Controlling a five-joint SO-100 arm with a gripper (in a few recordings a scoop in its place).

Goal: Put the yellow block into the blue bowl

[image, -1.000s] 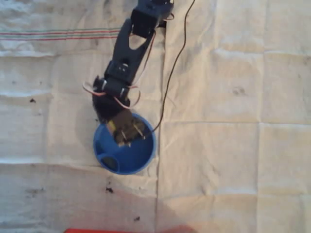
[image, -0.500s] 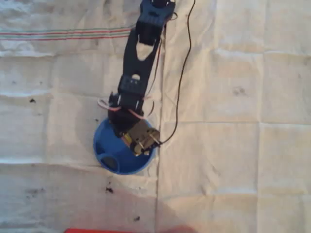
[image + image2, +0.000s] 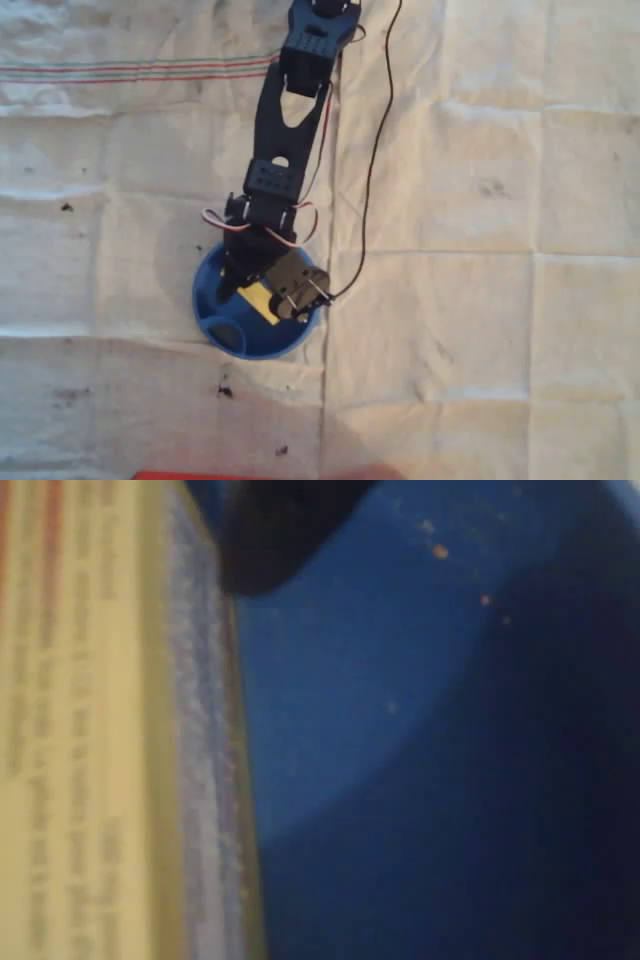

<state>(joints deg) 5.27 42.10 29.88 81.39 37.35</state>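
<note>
Yellow block (image 3: 259, 301), likely light and stiff and best pinched across its flat faces, sits inside the blue bowl (image 3: 215, 318) at lower-left centre, under the gripper (image 3: 272, 300), whose jaws are open.

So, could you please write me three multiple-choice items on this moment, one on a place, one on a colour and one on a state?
1. In the overhead view, where is the yellow block?
A. Over the blue bowl, under the gripper
B. On the cloth, right of the bowl
C. On the striped band at the top

2. What colour is the bowl's inside in the wrist view?
A. Red
B. Blue
C. White

3. What state is the bowl in?
A. Tipped on its side
B. Upside down
C. Upright, opening upward

Answers: 1 A, the block shows inside the bowl's rim beside the arm's end. 2 B, blue wall lies beside the block. 3 C, its inside is seen from above.
</note>
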